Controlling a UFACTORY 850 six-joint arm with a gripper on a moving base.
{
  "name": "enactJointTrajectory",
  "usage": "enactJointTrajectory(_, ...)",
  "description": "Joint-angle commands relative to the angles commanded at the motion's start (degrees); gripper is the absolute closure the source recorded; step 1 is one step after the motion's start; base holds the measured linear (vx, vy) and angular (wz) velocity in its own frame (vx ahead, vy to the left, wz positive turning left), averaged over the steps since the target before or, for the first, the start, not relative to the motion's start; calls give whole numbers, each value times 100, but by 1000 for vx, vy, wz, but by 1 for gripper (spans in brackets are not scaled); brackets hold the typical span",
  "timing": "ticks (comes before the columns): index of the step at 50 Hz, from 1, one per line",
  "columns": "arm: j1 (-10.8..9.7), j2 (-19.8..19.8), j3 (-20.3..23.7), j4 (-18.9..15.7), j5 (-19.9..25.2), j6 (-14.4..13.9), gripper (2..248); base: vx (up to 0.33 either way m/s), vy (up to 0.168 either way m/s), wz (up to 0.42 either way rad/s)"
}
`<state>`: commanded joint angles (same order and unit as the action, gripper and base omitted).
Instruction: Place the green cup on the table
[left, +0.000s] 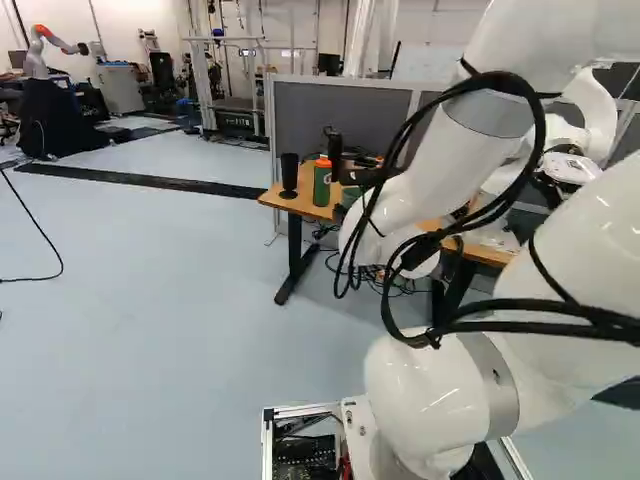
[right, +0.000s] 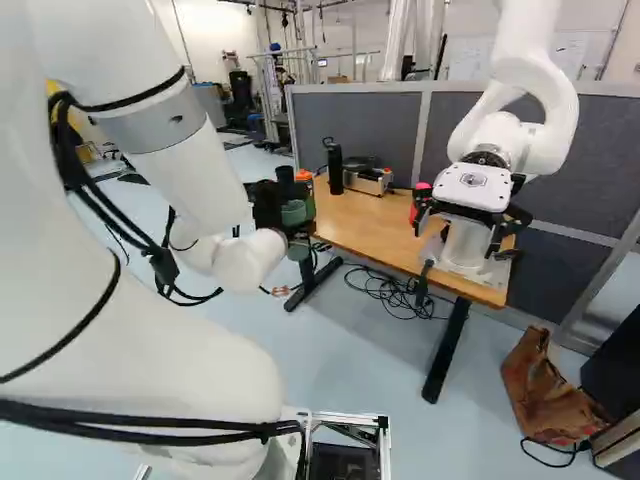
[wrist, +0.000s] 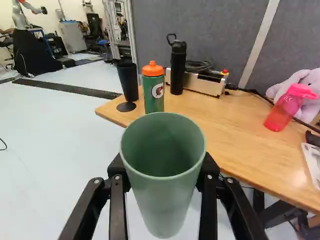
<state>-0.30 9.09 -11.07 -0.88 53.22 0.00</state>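
Gripping the green cup (wrist: 163, 200) from both sides with the gripper (wrist: 162, 172), roughly upright, mouth up. Seemingly over the floor (wrist: 55, 165), just short of the near edge of the tabletop (wrist: 225, 135). Best carry forward across that edge, beside the orange-capped bottle (wrist: 153, 92), before lowering.

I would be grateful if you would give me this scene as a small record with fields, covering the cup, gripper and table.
held object: green cup, mouth upward
gripper: closed on the cup, one finger each side
cup placed: not yet
target: wooden table
near the corner: black cup-like item, orange-capped green bottle, black bottle
elsewhere on table: metal box, pink bottle
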Motion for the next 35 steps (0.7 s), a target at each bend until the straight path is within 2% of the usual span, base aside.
enactJointTrajectory(17, 2, -571, -524, 232, 602, 0, 124, 0, 0, 0)
enactJointTrajectory(35, 4, -1360, -1083, 496, 995, 0, 124, 0, 0, 0)
